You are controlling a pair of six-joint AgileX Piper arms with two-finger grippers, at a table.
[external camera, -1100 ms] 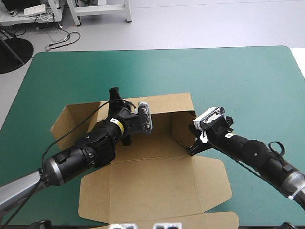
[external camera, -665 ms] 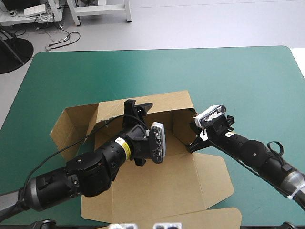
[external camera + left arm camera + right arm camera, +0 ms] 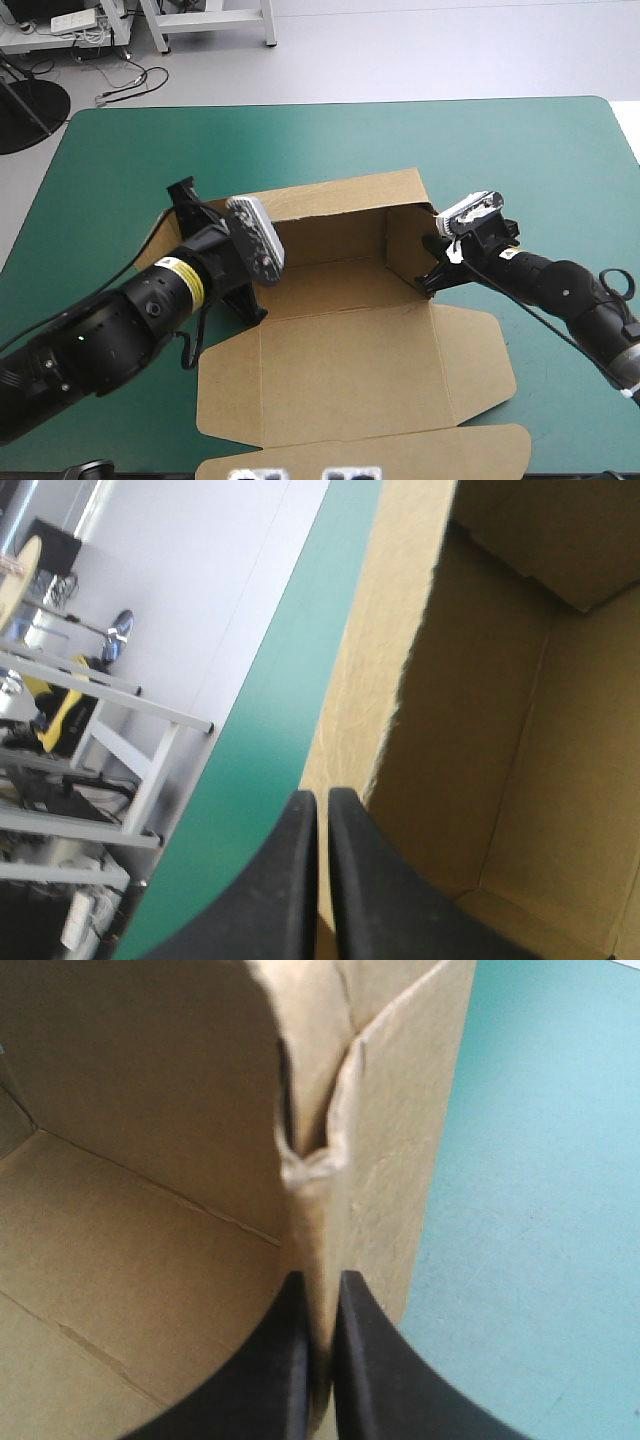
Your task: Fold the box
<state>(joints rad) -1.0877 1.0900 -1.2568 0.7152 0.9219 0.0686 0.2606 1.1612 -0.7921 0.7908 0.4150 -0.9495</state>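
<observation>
The brown box point(image 3: 340, 300) lies mid-table with its back and right walls raised and the lid point(image 3: 350, 385) flat toward the front edge. My left gripper point(image 3: 188, 200) is above the box's left end, which my arm mostly hides. In the left wrist view its black fingers point(image 3: 322, 795) are all but shut with the box's back wall beyond them. My right gripper point(image 3: 432, 280) clamps the right wall at its front end. In the right wrist view its fingers point(image 3: 318, 1278) pinch the doubled board point(image 3: 390, 1130), with the box's floor point(image 3: 130, 1260) beside them.
The teal-green cover point(image 3: 500, 150) lies bare beyond and to the right of the box. The lid's side flap point(image 3: 475, 350) and front tuck flap point(image 3: 400, 455) reach toward the table's front edge. The left arm's body hangs over the box's left front corner.
My left gripper has risen and moved left above the box. The box and my right gripper have shifted right and slightly farther away.
</observation>
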